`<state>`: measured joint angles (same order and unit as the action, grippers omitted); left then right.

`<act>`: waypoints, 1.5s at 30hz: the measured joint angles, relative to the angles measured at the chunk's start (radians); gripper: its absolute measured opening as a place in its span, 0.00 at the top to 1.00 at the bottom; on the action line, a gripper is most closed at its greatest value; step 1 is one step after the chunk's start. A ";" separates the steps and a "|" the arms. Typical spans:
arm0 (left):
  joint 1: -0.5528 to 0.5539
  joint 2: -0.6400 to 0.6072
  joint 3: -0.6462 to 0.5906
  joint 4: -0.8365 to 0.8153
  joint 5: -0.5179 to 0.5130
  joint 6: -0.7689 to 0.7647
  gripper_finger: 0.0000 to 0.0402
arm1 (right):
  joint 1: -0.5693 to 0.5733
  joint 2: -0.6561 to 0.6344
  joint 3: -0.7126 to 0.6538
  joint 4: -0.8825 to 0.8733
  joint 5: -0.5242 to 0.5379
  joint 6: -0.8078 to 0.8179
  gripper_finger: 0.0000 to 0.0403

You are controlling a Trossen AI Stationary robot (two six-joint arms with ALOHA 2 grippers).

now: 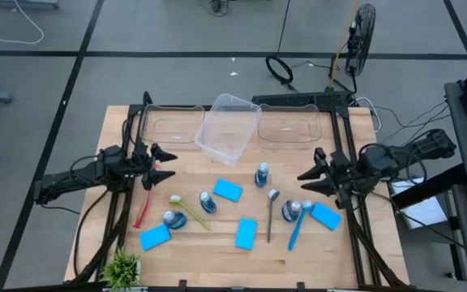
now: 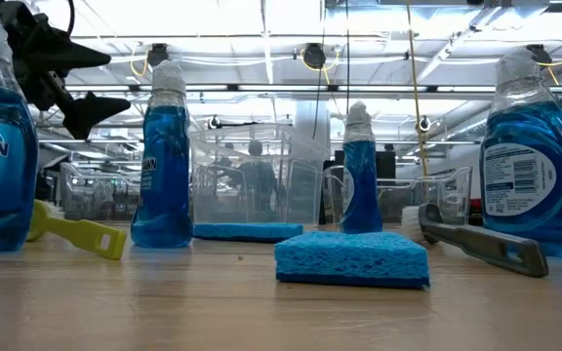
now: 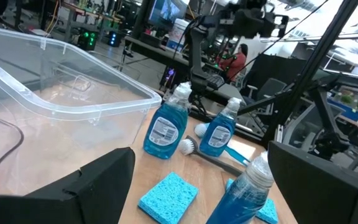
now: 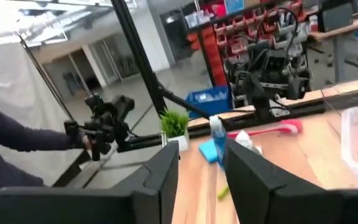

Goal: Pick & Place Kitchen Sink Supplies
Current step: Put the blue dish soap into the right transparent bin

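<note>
The wooden worktop (image 1: 217, 251) has bare room along its near edge and in the far-left and far-right corners. The middle band is crowded.

The left gripper (image 1: 167, 163) hangs over the left side with its jaws wide apart and nothing between them. The right gripper (image 1: 308, 182) hangs over the right side with its jaws partly apart, a narrow gap showing in the right wrist view, and nothing in them.

Just near the left gripper lies a red brush (image 1: 143, 209), running toward the near edge. Right of it sit a yellow brush (image 1: 189, 212) and two blue bottles (image 1: 172, 219), close together, with a blue sponge (image 1: 155, 238) nearer still. A green plant (image 1: 122, 266) stands at the near-left corner.

At the centre lie a second sponge (image 1: 228, 191) and a third sponge (image 1: 246, 233), with a third bottle (image 1: 262, 174) on the far side, to the right of both. A grey spoon-like tool (image 1: 271, 214) lies right of these. Then come a fourth bottle (image 1: 289, 212), a blue brush (image 1: 297, 228) and a fourth sponge (image 1: 326, 216), all just near the right gripper.

Three clear bins stand along the far edge. The left bin (image 1: 172, 124) and the right bin (image 1: 289, 123) sit flat. The middle bin (image 1: 228, 126) sits askew between them, reaching toward the centre. All three look empty, and every supply is on the worktop outside them.
</note>
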<state>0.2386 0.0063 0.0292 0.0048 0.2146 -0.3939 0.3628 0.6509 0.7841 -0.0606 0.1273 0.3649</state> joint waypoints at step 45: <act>0.000 0.000 0.000 -0.001 -0.007 0.062 0.09 | -0.001 0.625 0.716 -1.228 -0.152 0.402 0.97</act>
<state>0.2386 0.0063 0.0292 0.0040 0.2077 -0.3321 0.3618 1.2756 1.5002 -1.2882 -0.0243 0.7671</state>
